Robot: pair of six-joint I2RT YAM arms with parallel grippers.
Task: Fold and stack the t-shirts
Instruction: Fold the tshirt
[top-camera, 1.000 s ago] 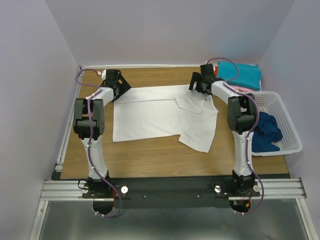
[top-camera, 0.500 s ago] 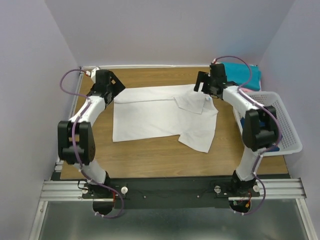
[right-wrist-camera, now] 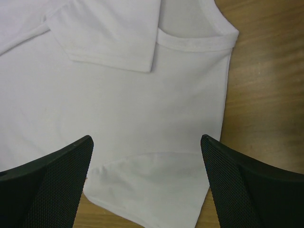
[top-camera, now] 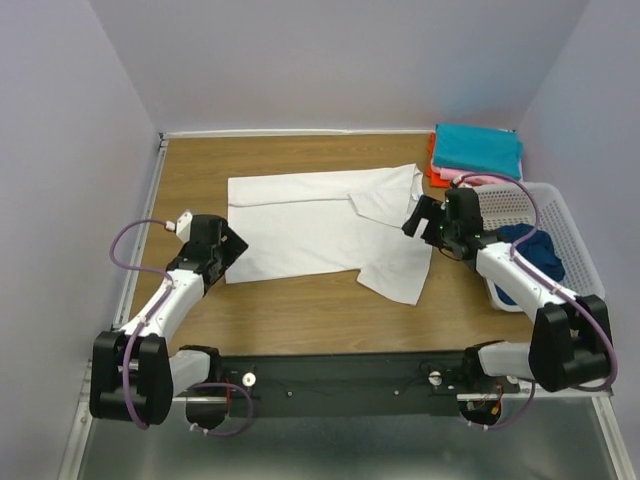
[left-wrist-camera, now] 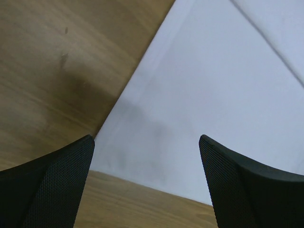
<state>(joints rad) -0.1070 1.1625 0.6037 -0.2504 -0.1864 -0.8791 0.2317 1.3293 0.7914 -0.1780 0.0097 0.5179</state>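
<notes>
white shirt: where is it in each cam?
Top external: shirt spread flat mid-table.
Left wrist: shirt corner fills the upper right.
Right wrist: shirt covers the left and centre.
Shared landmark: bare wood table bordering the shirt's edge, in all three.

A wooden table (top-camera: 300,310) with a warm brown grain fills the middle of the room. Plain pale lilac walls close it in: a back wall (top-camera: 340,60) beyond its far edge, a left wall (top-camera: 60,150) and a right wall (top-camera: 600,90) along its sides. A thin white strip (top-camera: 300,132) runs along the table's far edge. Aluminium rails line its near edge (top-camera: 570,378) and left edge (top-camera: 150,190). Below the near edge lies a dull grey metal sheet (top-camera: 350,440). The light is soft and even, leaving faint shadows on the wood.
</notes>
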